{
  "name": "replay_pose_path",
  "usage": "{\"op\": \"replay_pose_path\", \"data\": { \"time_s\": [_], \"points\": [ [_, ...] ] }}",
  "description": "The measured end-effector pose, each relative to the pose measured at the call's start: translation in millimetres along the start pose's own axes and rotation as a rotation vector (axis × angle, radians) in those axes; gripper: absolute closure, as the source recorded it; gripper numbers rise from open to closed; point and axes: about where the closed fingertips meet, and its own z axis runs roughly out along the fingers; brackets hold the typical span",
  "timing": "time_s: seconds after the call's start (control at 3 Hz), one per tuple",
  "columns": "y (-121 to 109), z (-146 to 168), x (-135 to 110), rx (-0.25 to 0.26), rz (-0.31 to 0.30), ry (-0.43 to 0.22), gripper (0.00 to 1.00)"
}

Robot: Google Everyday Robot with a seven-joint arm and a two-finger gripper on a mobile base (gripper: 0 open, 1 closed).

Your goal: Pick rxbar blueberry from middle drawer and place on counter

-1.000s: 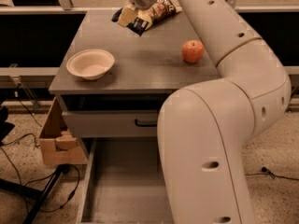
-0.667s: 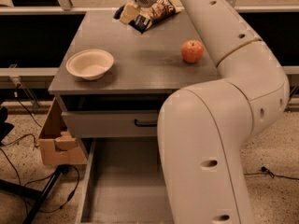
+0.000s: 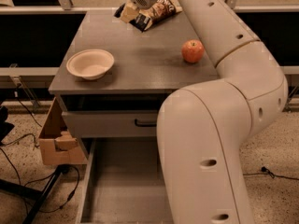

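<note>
— Where is the gripper?
— Over the far edge of the counter. Its grip cannot be told.
— And the rxbar blueberry?
— Apparently the small dark wrapper touching the gripper's left. One chip bag lies just to the right, print unreadable.
— What lies nearer than it?
— One apple, one bowl and the open middle drawer.

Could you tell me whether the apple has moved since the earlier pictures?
No: the apple keeps its spot on the counter, right of the bowl. The claw is at the counter's far edge.
</note>
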Motion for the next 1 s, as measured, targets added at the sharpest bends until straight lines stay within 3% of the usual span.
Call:
{"op": "replay_pose_path", "data": {
  "time_s": [0.33, 0.67, 1.0],
  "points": [
    [2.2, 4.1, 0.1, -0.006, 0.000, 0.001, 0.12],
    [3.8, 7.1, 0.4, -0.010, -0.001, 0.002, 0.00],
    [3.8, 7.2, 0.4, -0.010, -0.001, 0.002, 0.00]
  ]
}}
